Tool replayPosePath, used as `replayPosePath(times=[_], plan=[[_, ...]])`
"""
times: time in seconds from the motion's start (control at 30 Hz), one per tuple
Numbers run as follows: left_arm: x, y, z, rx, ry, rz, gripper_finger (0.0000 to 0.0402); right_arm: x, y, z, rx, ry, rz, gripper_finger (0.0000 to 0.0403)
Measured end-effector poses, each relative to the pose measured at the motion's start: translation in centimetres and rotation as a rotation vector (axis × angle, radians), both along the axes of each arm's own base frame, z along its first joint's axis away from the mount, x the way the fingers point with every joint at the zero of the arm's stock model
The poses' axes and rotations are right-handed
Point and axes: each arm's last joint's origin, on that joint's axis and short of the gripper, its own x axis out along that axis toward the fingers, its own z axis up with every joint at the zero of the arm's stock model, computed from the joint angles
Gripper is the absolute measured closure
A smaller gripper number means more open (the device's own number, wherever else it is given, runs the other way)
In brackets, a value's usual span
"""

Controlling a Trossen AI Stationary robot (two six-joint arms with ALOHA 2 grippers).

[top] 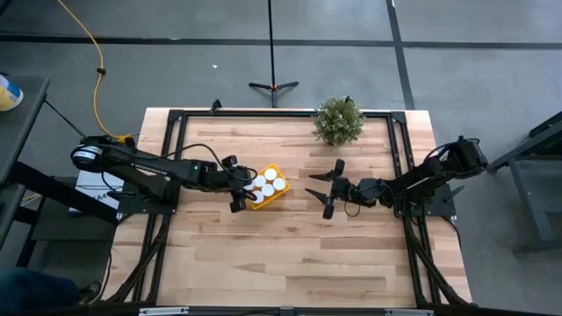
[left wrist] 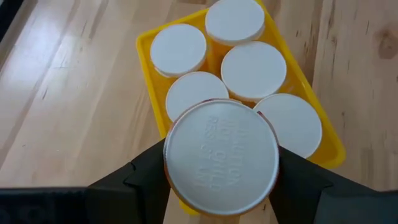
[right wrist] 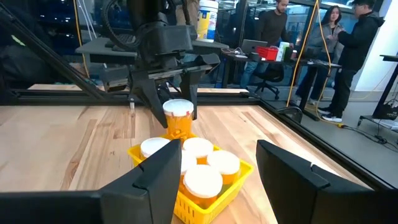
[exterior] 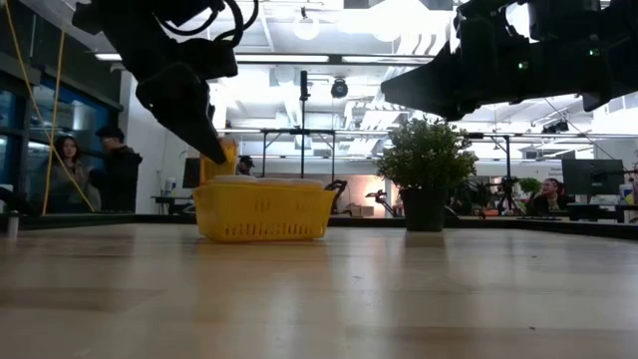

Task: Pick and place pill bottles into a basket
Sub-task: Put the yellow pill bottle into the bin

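Note:
The yellow basket (top: 274,198) stands mid-table and holds several white-capped pill bottles (left wrist: 254,68). My left gripper (top: 241,188) is at the basket's left end, shut on one more pill bottle (right wrist: 179,120) with a white cap and orange body. That bottle hangs over that end of the basket (right wrist: 231,185). To the right of the basket, my right gripper (top: 326,190) is open and level. Its fingers (right wrist: 157,179) point at the basket with nothing between them. My left gripper pinches the bottle at its white cap (left wrist: 221,157), one finger (left wrist: 144,179) on each side. The fingers slant down from the table's left. The bottle hangs upright below them, its orange body (exterior: 227,160) over the basket's left end.
A green potted plant (top: 338,120) stands at the table's far edge, right of centre. A black frame (top: 176,114) borders the tabletop. Bare wood lies on the near side of the basket. People stand in the room beyond the table (right wrist: 348,50).

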Motion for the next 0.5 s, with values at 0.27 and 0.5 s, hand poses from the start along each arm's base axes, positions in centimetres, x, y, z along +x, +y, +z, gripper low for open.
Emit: replayPosePath(times=[0.27,0.5], plan=[[0.13,-0.02,-0.27,0.003,0.012,-0.008,0.0147,0.00,0.00,0.00,0.000,0.000,0.000,0.0204],[0.27,0.19,-0.20,-0.020,-0.001,-0.021,0.0130,0.00,0.00,0.00,0.000,0.000,0.000,0.0204]])
